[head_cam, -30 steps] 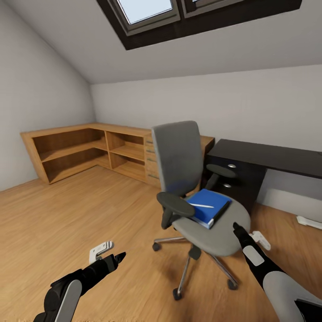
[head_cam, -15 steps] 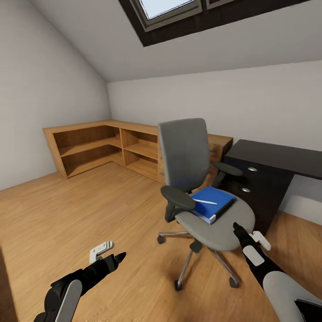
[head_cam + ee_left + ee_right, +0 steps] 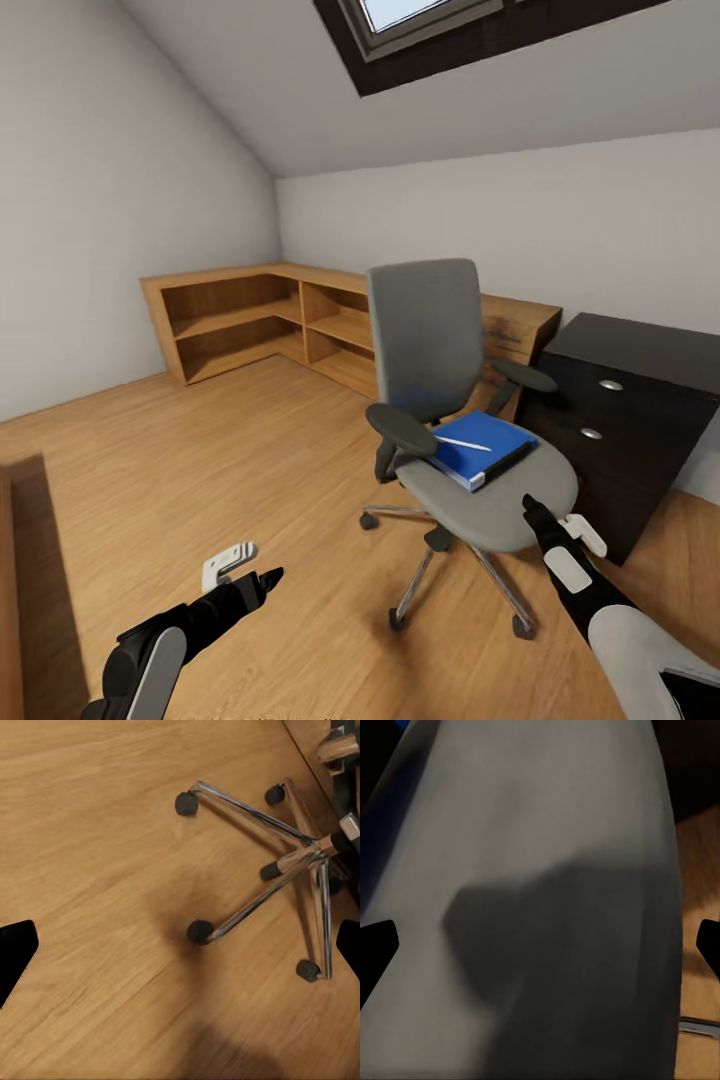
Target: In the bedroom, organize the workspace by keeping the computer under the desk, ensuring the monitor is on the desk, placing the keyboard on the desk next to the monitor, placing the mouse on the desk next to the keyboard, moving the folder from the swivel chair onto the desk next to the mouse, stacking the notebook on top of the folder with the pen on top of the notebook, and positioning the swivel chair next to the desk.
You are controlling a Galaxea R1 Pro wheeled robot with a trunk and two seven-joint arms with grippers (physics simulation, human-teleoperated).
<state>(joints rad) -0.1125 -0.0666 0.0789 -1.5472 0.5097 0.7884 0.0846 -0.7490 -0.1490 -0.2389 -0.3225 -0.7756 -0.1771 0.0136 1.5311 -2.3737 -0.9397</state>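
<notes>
The swivel chair [image 3: 455, 420] stands mid-floor, with the blue folder [image 3: 482, 449] lying flat on its seat and the pen [image 3: 462, 443] resting on top of the folder. At about three o'clock from the chair sits the dark drawer unit of the tabletop [image 3: 630, 345]. The right pincer [image 3: 533, 508] hangs just at the seat's front edge, its jaws spread wide. The left pincer [image 3: 268, 577] hovers over bare floor at seven o'clock, jaws also parted. A low wooden shelf unit [image 3: 260, 320] lines the far wall.
</notes>
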